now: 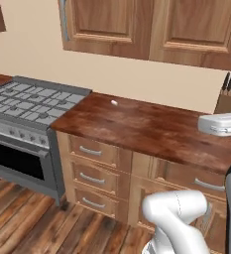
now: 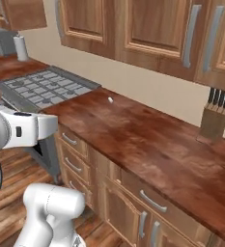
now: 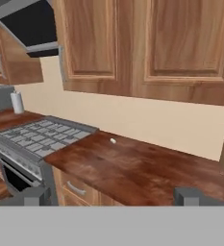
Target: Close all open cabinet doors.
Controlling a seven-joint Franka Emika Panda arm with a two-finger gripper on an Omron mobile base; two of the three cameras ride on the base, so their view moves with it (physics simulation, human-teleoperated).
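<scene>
Two tall brown cabinet doors [image 3: 147, 43] hang on the wall above the counter and look flush with each other. The left one has a grey bar handle [image 3: 61, 65] at its left edge. The same cabinet doors [image 1: 146, 25] run along the top of the left base view, and the cabinet doors [image 2: 147, 29] in the right base view carry vertical bar handles [image 2: 191, 36]. A further cabinet door [image 3: 12, 62] hangs left of the range hood. My gripper [image 3: 114, 197] is open and holds nothing. It is level with the counter front, well back from and below the doors.
A grey stove [image 1: 28, 104] stands left of the wooden counter [image 1: 151, 129], under a range hood [image 3: 29, 26]. A knife block [image 2: 214, 118] stands at the back right. A small white object [image 3: 113, 141] lies on the counter. Drawers [image 1: 92, 151] sit below.
</scene>
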